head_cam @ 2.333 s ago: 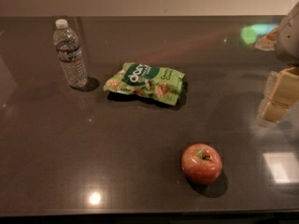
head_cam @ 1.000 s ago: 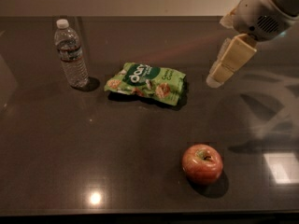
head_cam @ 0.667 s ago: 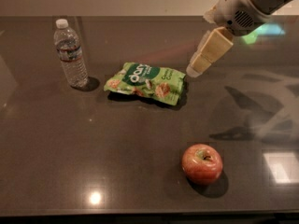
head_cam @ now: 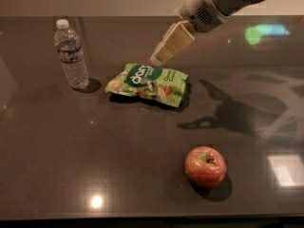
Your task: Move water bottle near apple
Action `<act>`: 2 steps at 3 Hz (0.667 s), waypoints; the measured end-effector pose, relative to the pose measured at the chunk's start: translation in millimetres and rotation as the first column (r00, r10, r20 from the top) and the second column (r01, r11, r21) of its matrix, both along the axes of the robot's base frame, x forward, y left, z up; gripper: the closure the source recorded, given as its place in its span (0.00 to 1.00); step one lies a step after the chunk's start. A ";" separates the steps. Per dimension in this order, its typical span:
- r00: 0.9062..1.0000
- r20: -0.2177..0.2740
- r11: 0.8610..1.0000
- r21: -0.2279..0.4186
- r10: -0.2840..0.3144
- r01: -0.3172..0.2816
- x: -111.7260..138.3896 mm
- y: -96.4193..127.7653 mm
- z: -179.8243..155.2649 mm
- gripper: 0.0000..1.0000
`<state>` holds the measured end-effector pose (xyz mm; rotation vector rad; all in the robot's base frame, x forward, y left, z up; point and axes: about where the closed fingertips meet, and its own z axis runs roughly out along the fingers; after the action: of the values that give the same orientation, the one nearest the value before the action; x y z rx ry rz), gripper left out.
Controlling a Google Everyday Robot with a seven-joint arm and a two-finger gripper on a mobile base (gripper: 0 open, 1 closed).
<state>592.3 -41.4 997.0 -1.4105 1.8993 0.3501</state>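
Observation:
The water bottle, clear ribbed plastic with a white cap, stands upright at the far left of the dark table. The apple, red-orange with a yellowish patch at its stem, sits near the front, right of the middle. My gripper hangs above the table at the upper middle, over the far edge of the green snack bag. It is well to the right of the bottle and far behind the apple. It holds nothing.
A green snack bag lies flat between the bottle and the apple. The dark glossy table shows bright reflections and the arm's shadow on the right. Its front edge runs along the bottom.
My gripper and arm have swept from the right edge leftward across the table, now over the snack bag. Bottle, bag and apple have not moved.

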 end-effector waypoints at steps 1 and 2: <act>1.000 0.013 0.998 0.066 -0.007 0.006 15.8 36.0 -2.9 0.00; 1.000 0.019 0.992 0.126 -0.013 0.011 28.7 67.3 -7.1 0.00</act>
<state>621.1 25.8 989.9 -1.3139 1.8364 0.4411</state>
